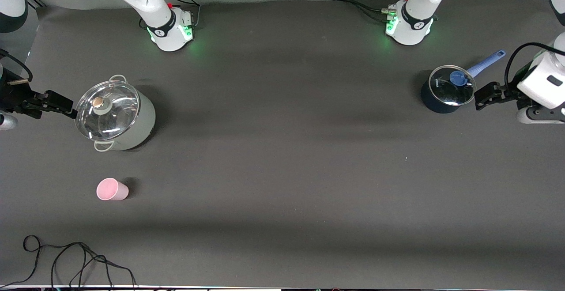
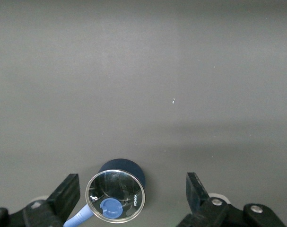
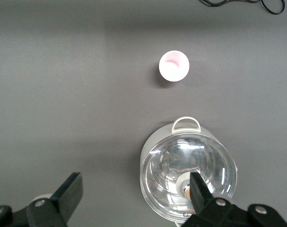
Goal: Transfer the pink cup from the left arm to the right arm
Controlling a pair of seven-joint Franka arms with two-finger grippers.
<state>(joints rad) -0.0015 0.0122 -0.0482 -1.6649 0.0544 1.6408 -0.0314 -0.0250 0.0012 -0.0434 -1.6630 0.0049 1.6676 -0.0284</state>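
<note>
Pink cup (image 1: 112, 189) stands alone on the table; both claws wait open.

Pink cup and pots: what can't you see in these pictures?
- Small pale pink plastic cup: front view, its own wall hides the bottom.
- Big grey metal pot: right wrist view, glare on the glass lid hides the contents.
- Small dark blue saucepan: left wrist view, picture edge cuts off the handle.
</note>
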